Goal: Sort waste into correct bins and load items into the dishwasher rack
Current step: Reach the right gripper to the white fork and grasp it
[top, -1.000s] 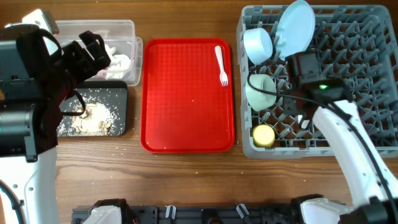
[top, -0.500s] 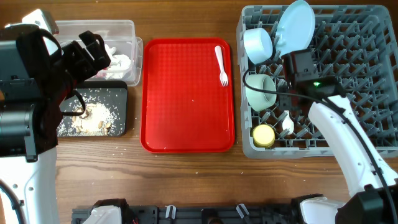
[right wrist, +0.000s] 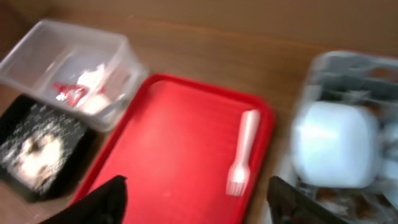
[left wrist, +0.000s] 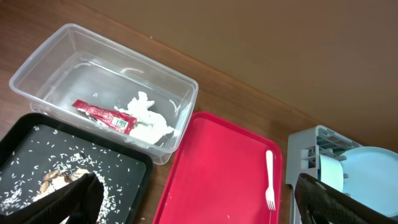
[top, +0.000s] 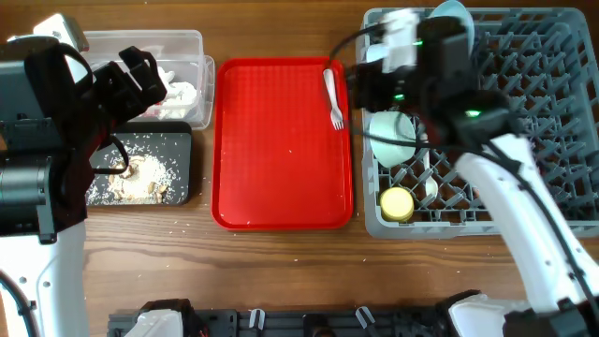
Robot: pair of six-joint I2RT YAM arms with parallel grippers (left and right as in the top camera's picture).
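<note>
The white fork (top: 333, 98) lies at the red tray's (top: 281, 178) far right edge. My right gripper (top: 367, 86) hovers open and empty between that fork and the grey dishwasher rack (top: 533, 103); its blurred wrist view shows the fork (right wrist: 242, 152) ahead of the gripper (right wrist: 202, 205). The rack holds the mint bowl (top: 391, 142), yellow cup (top: 397, 203), white spoon (top: 430, 190), blue plate (top: 451, 13) and blue bowl (right wrist: 336, 152). My left gripper (top: 142, 77) hangs open over the clear tub (left wrist: 74, 46), which contains the red wrapper (left wrist: 102, 116) and tissue (left wrist: 148, 119).
The black tray (top: 182, 154) with rice scraps (top: 140, 178) sits in front of the clear tub at the left. Most of the red tray is bare. The right arm's forearm (top: 524, 206) crosses the rack's front half.
My right gripper opened, left the spoon in the rack, and swung up and left to the rack's far-left corner by the fork. The left arm has not moved.
</note>
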